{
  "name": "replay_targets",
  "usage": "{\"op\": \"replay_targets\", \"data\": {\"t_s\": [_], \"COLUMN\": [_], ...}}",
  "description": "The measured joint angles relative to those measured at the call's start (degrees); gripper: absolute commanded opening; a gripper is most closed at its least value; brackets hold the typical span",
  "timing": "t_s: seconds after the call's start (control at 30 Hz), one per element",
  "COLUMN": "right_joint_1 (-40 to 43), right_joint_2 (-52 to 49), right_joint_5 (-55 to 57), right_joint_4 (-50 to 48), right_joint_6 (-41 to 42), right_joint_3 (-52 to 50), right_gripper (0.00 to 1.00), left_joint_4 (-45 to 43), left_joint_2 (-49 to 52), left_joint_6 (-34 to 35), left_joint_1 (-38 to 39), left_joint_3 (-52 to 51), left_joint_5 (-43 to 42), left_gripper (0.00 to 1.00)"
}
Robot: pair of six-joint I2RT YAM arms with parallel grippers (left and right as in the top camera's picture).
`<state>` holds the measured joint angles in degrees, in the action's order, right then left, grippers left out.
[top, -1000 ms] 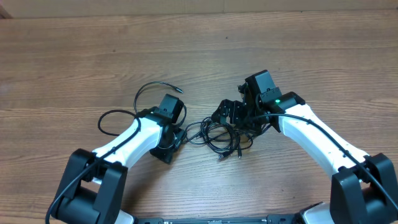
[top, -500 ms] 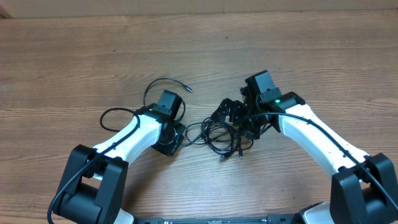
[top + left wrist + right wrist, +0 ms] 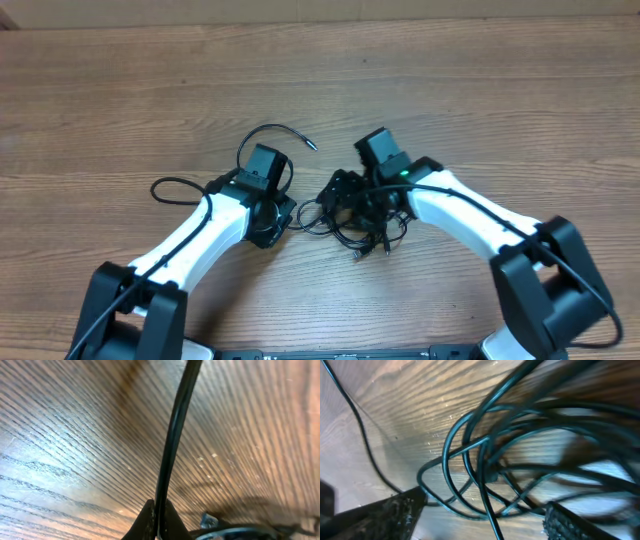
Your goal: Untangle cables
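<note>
Your left arm bends low over the table [image 3: 120, 90]. The left pincer [image 3: 157, 521] is clamped tight on 1 thin black cable [image 3: 172, 435], which runs straight away from its tips. Your right arm leans in beside it. The right pincer [image 3: 484, 502] is apart, with the tangled cables [image 3: 357, 226] between its 2 fingers [image 3: 390, 510]. Wide wood stretches beyond both pincers.

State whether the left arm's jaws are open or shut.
Shut on a thin black cable: the left wrist view shows them pinched together around it.
</note>
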<state>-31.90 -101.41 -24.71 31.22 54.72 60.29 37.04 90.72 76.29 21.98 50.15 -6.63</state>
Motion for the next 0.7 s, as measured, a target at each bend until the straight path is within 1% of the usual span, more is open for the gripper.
{"op": "replay_targets", "data": {"t_s": [0.07,0.13,0.17,0.2,0.27,0.4,0.6,0.7], "right_joint_1": [-1.14,-2.29,-2.95,-3.5,-4.92,-5.97,-5.99,-5.55], "right_joint_2": [-1.29,-2.12,-2.32,-2.38,-2.38,-2.38,-2.38,-2.36], "right_joint_5": [0.31,1.9,3.21,4.44,7.61,11.13,15.56,16.85], "right_joint_4": [-1.22,-1.46,-1.46,-1.42,-1.57,-1.7,-1.01,3.13], "right_joint_6": [0.35,0.59,0.7,0.72,0.46,0.83,-2.6,-5.31], "right_joint_3": [0.0,0.0,0.0,0.0,0.0,0.0,0.0,0.07], "right_gripper": [0.75,0.64,0.58,0.43,0.35,0.04,0.04,0.04], "left_joint_4": [0.0,0.02,0.0,0.0,0.02,0.02,0.07,0.26], "left_joint_2": [-0.42,-0.42,-0.42,-0.42,-0.42,-0.42,-0.48,-1.6], "left_joint_6": [-0.31,-0.46,-0.48,-0.48,-0.5,-0.96,-2.56,-5.84], "left_joint_1": [0.0,0.0,0.0,0.0,0.0,0.02,-1.09,-3.65], "left_joint_3": [0.0,0.0,0.0,0.0,0.0,0.0,0.0,0.0], "left_joint_5": [0.02,0.02,0.02,0.02,0.02,-0.04,-0.26,-0.42], "left_gripper": [0.04,0.04,0.04,0.04,0.04,0.04,0.04,0.04]}}
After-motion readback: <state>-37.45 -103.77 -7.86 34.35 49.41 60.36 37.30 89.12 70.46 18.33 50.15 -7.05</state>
